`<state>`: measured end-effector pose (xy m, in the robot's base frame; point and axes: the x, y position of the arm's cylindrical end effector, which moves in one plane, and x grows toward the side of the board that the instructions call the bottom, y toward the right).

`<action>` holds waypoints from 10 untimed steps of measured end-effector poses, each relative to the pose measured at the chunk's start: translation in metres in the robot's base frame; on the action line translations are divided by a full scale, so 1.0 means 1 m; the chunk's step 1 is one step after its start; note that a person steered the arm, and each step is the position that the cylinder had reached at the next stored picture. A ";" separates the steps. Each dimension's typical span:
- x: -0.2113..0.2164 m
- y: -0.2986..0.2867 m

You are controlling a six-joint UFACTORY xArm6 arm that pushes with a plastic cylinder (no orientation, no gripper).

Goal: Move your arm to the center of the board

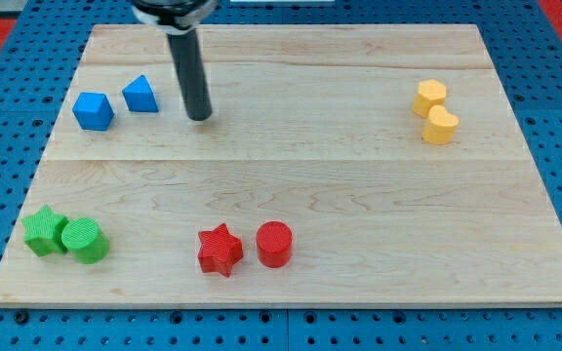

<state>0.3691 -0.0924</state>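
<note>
Tip [200,117]: rod only, no fingers; beside blue blocks [141,95]. Advised: slide rightward and down to board [359,195] centre, path clear.

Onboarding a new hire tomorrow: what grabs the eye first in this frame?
The dark rod drops in from the view's top, my tip resting on the wooden board just right of the two blue blocks, well up and left of centre. Next come the colour pairs at the edges: two yellow blocks at upper right, green star and green cylinder at lower left, red star and red cylinder at bottom centre.
</note>
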 end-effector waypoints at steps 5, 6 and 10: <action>-0.006 0.087; -0.006 0.101; -0.008 0.109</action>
<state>0.3612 0.0170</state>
